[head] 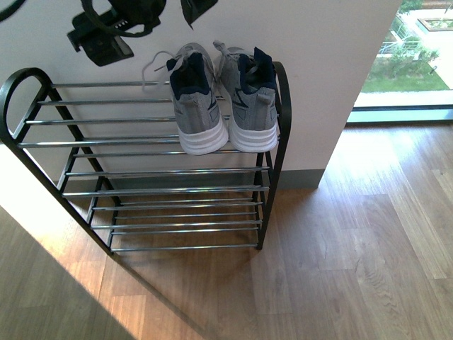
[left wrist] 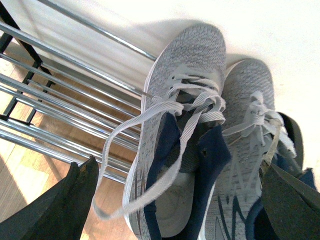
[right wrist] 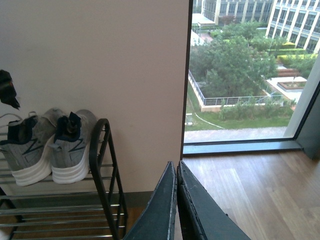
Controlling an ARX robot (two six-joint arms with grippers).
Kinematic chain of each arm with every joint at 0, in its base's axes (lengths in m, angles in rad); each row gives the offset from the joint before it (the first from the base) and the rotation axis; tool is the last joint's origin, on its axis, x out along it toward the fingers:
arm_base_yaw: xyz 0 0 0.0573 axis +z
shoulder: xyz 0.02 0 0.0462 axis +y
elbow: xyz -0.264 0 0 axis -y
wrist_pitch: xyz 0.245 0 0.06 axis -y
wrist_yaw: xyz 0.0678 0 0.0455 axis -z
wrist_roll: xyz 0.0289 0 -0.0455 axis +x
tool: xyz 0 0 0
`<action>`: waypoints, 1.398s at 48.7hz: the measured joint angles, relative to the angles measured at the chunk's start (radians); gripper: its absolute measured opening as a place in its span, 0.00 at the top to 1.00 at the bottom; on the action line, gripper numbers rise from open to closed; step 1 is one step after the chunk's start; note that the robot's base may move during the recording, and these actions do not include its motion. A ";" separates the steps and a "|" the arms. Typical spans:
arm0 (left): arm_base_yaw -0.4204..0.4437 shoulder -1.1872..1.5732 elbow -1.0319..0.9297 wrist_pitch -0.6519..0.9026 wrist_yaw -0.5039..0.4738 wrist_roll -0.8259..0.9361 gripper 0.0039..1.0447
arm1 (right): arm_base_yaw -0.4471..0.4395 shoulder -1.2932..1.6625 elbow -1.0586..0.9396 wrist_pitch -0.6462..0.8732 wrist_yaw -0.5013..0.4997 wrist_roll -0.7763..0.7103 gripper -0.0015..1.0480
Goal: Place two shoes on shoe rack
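Two grey knit shoes with white soles and navy collars, one (head: pixel 195 103) beside the other (head: pixel 251 99), stand side by side on the top tier of the shoe rack (head: pixel 141 142), at its right end, heels toward me. My left gripper (head: pixel 141 21) hangs open just above and behind them, touching neither. In the left wrist view the left gripper (left wrist: pixel 177 200) has one shoe (left wrist: pixel 185 75) and its loose laces below the gap, with the second shoe (left wrist: pixel 247 115) beside it. My right gripper (right wrist: pixel 176 200) is shut and empty, off the rack's right end over the floor.
The rack (right wrist: pixel 102 165) has black arched side frames and chrome bars, and its lower tiers hold nothing. It stands against a pale wall (head: pixel 318 57). Wooden floor (head: pixel 354 248) spreads to the right, ending at a floor-length window (right wrist: pixel 240 75).
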 joint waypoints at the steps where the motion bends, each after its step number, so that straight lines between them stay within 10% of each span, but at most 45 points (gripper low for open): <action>1: 0.000 -0.008 -0.009 0.004 -0.003 0.001 0.09 | 0.000 0.000 0.000 0.000 0.000 0.000 0.98; 31: 0.010 -0.667 -0.597 0.123 -0.206 0.169 0.09 | 0.000 0.000 0.000 0.000 0.000 0.000 0.98; 56: -0.007 -1.276 -0.913 -0.071 -0.369 0.237 0.09 | 0.000 0.000 0.000 0.000 0.000 0.000 0.98; 68: 0.124 -1.443 -1.249 0.566 -0.004 0.682 0.49 | 0.000 0.000 0.000 0.000 0.002 -0.002 0.95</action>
